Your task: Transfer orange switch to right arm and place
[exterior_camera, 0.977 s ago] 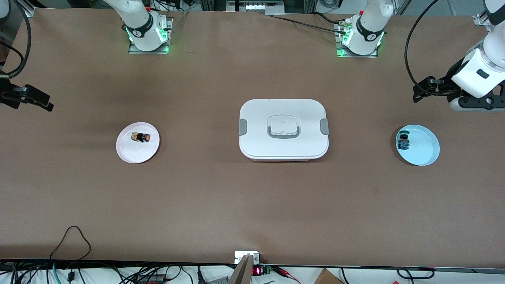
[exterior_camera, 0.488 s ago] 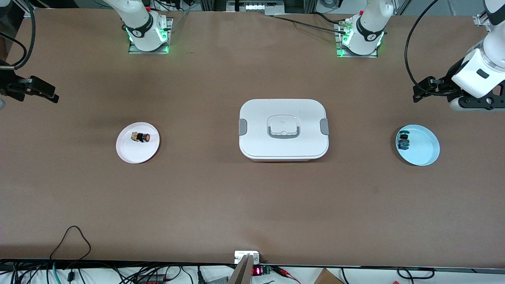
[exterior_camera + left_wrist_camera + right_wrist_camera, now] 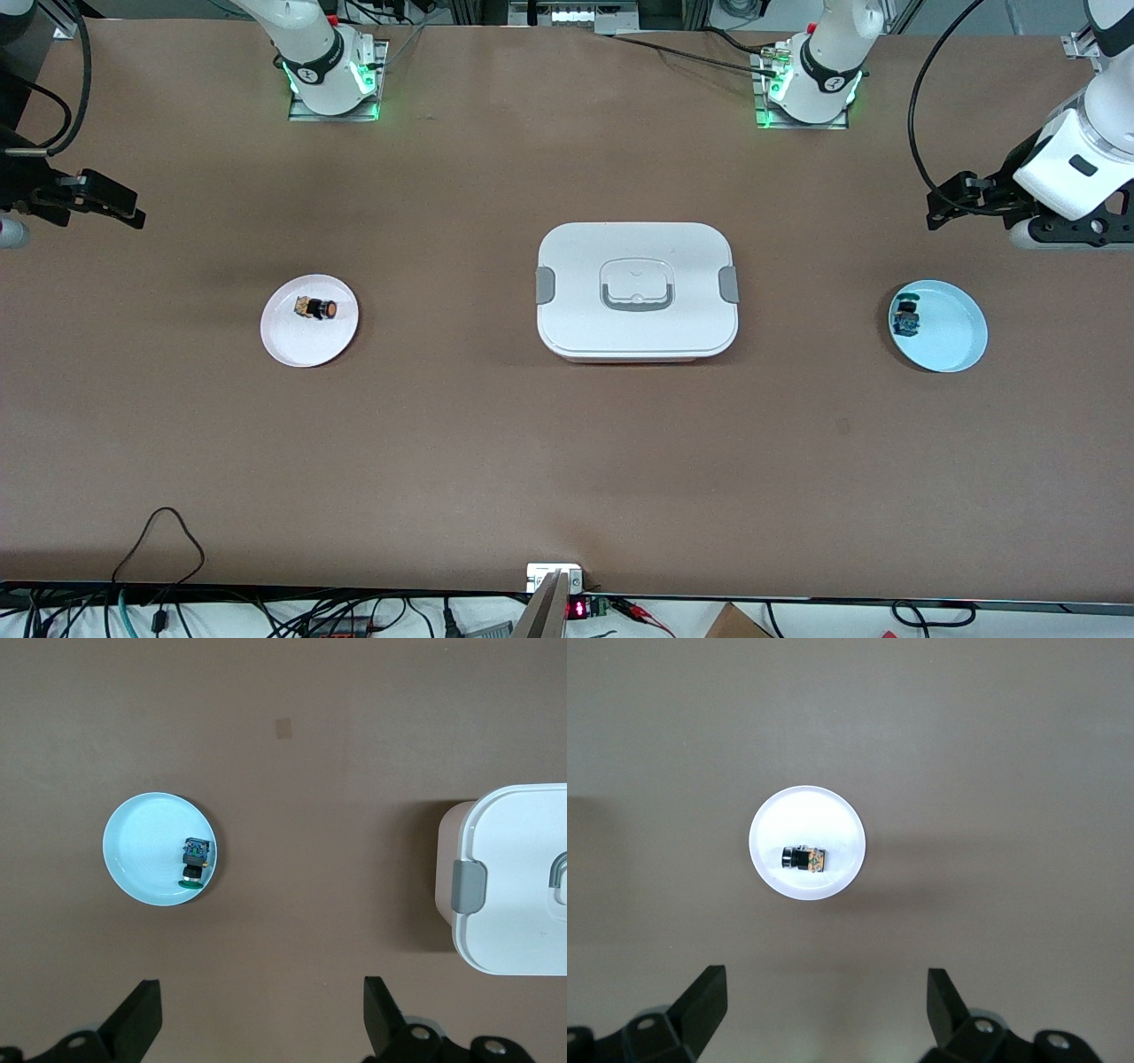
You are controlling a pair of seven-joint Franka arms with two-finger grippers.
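The orange switch (image 3: 315, 308) lies on its side on the white plate (image 3: 309, 344), toward the right arm's end of the table, and has not shifted over the last second. The right gripper (image 3: 97, 200) is the 1 thing that has moved: it has crept inward from the table's edge toward the plate and now hangs over bare table near that end. Its jaws stand wide apart, with nothing between them (the right wrist view shows both fingers (image 3: 702, 997) spread, the plate between them farther off). The left gripper (image 3: 961, 202) waits unchanged over the table above the blue plate (image 3: 957, 341), its jaws likewise spread and empty. On that plate rests the blue-green switch (image 3: 905, 316), which seems to lean against the rim. The white lidded box (image 3: 636, 291) sits closed at the table's middle, between the 2 plates.
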